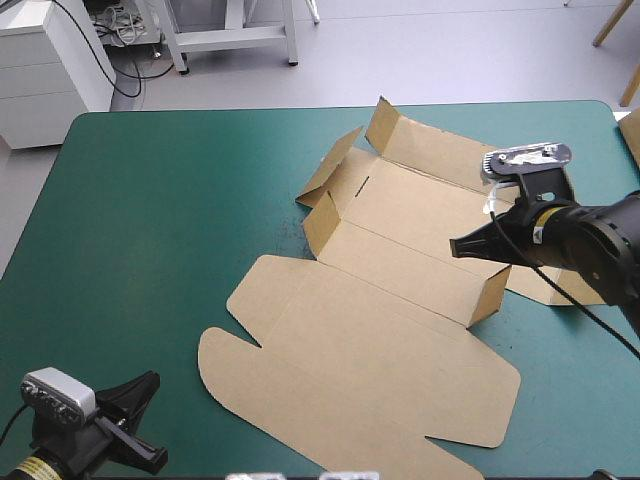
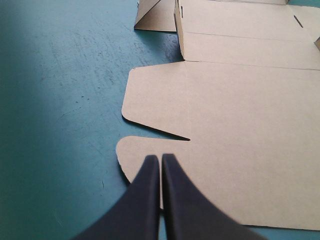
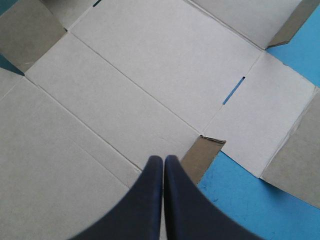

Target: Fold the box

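The brown box (image 1: 380, 330) lies as a cut sheet in the middle of the teal-green table. Its lid panel with rounded flaps lies flat toward the near edge, and several small flaps stand raised at the far side and at the right end (image 1: 490, 295). My right gripper (image 1: 457, 247) hovers shut over the sheet's inner panels (image 3: 150, 75), its tip (image 3: 162, 159) beside a small raised flap (image 3: 202, 155). My left gripper (image 1: 150, 385) is shut at the table's near left corner, apart from the sheet. In its own view the left gripper (image 2: 160, 157) points toward the lid's rounded flap (image 2: 145, 150).
An edge of more brown board (image 1: 632, 135) shows at the table's right edge. Bare teal-green cover (image 1: 150, 220) spreads across the left third of the table, between the left gripper and the sheet.
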`<action>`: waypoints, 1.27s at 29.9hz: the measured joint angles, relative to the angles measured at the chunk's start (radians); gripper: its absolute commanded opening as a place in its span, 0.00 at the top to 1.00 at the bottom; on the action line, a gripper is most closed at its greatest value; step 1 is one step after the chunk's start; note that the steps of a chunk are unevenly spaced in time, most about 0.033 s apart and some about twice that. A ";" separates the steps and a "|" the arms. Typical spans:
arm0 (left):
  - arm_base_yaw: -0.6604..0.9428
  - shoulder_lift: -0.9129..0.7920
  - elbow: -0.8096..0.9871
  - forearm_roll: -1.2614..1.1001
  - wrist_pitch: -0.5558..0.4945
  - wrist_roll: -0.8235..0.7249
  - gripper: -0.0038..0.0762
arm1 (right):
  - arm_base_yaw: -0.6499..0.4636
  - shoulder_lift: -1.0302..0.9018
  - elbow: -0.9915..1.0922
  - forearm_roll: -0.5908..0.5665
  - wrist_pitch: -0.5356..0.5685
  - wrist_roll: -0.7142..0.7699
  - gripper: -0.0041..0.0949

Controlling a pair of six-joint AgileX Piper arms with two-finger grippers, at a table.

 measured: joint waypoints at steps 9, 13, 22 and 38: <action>0.000 0.000 0.000 0.000 0.000 0.000 0.96 | 0.000 -0.039 0.000 -0.009 0.006 0.044 0.96; 0.000 0.000 0.000 0.000 0.000 0.000 0.96 | -0.013 -0.030 0.000 -0.001 0.006 0.069 0.96; 0.000 0.000 0.000 0.000 0.000 0.000 0.96 | -0.178 0.035 0.029 0.115 0.003 0.015 0.96; 0.000 0.000 0.000 0.000 0.000 0.001 0.96 | -0.305 0.079 0.224 0.217 -0.006 -0.088 0.53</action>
